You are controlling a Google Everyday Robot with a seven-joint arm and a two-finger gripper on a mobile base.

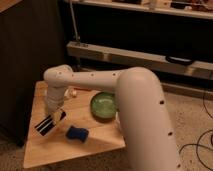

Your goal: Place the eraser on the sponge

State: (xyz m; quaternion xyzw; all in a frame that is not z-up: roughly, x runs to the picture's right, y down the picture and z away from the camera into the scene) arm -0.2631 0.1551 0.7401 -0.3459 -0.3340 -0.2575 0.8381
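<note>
- Camera view: gripper (56, 117) over the left part of the wooden table (50, 152), fingers clamped on one end of the eraser (43, 125), which is tilted.
- Sponge (76, 133) just right of the eraser, apart from it.
- Green bowl (103, 105) further right.

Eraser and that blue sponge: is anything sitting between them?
Nothing visible. The eraser, held by the end effector, has only table between it and the sponge; the green bowl sits aside.

You have one view, set high and close. It looks down past the arm (145, 110) at near right onto the table (50, 150), facing far shelving (140, 55). The gripper (56, 116), clasping the eraser (44, 125), is near left.
</note>
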